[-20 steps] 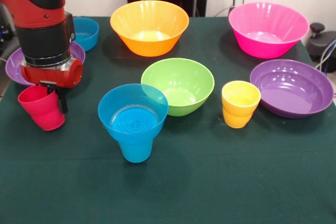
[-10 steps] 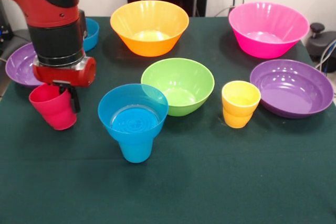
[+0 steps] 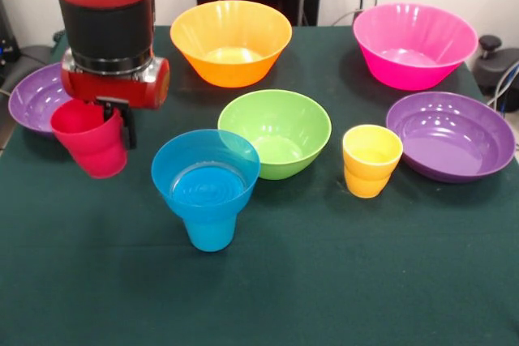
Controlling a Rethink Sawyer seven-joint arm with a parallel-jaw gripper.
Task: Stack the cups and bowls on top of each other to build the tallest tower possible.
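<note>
In the front view, your arm (image 3: 109, 22) comes down at the left, and the gripper (image 3: 113, 123) pinches the rim of the red cup (image 3: 89, 139): one dark finger (image 3: 128, 127) runs down the outside of the cup's right wall. The cup hangs tilted, its mouth leaning toward the camera, and it appears clear of the green surface (image 3: 365, 281). Just behind it on the left you see a purple bowl (image 3: 32, 96), partly covered by the arm. To the cup's right, near the front, stands the tower (image 3: 206, 186), which so far is a small blue bowl (image 3: 205, 169) seated in the mouth of the blue cup (image 3: 210, 232). The lime green bowl (image 3: 276, 131) sits just behind it, its rim partly hidden by the blue bowl. The yellow cup (image 3: 371, 160) stands upright to the right of the green bowl, near the second purple bowl (image 3: 451, 135) but apart from it. At the back, the orange bowl (image 3: 231, 42) and the pink bowl (image 3: 414, 44) sit well apart from each other.
</note>
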